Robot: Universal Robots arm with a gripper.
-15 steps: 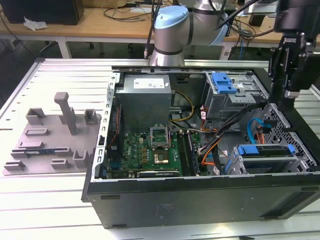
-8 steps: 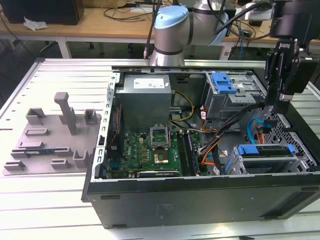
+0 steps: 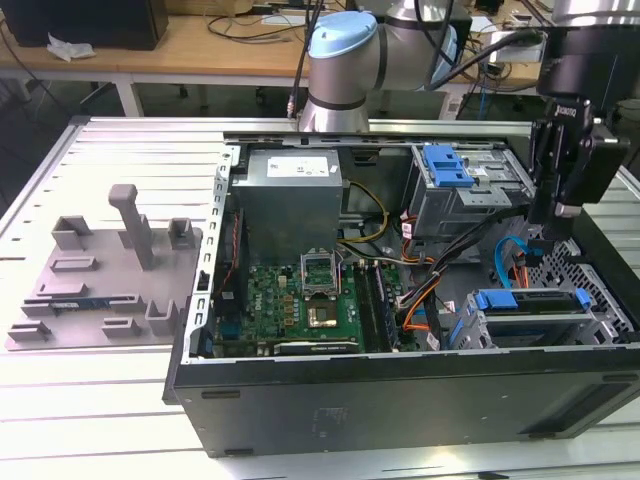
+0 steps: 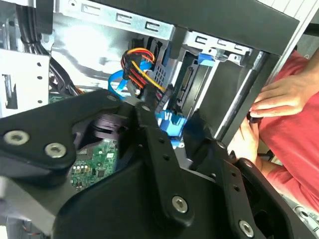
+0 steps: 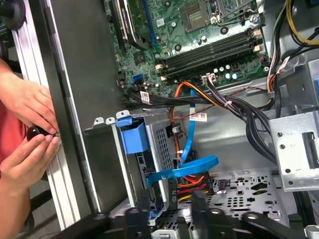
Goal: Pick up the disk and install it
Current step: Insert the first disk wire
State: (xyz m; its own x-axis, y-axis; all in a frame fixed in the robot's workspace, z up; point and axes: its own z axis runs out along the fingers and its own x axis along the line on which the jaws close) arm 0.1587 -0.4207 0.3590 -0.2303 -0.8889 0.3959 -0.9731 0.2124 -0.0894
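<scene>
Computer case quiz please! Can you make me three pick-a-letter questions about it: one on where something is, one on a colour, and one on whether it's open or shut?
1. Where does the gripper hang?
A inside a cupboard
B over the exterior view's right end of the computer case
C over a sink

2. What colour is the flat looping cable in the first wrist view?
A blue
B pink
C white

3. How is the case?
A shut tight
B wrapped in paper
C open on top

Answers:
1 B, the gripper is above the case's right end in the exterior view.
2 A, the loop is plainly blue against the grey metal.
3 C, the green circuit board inside is in plain sight.
</scene>
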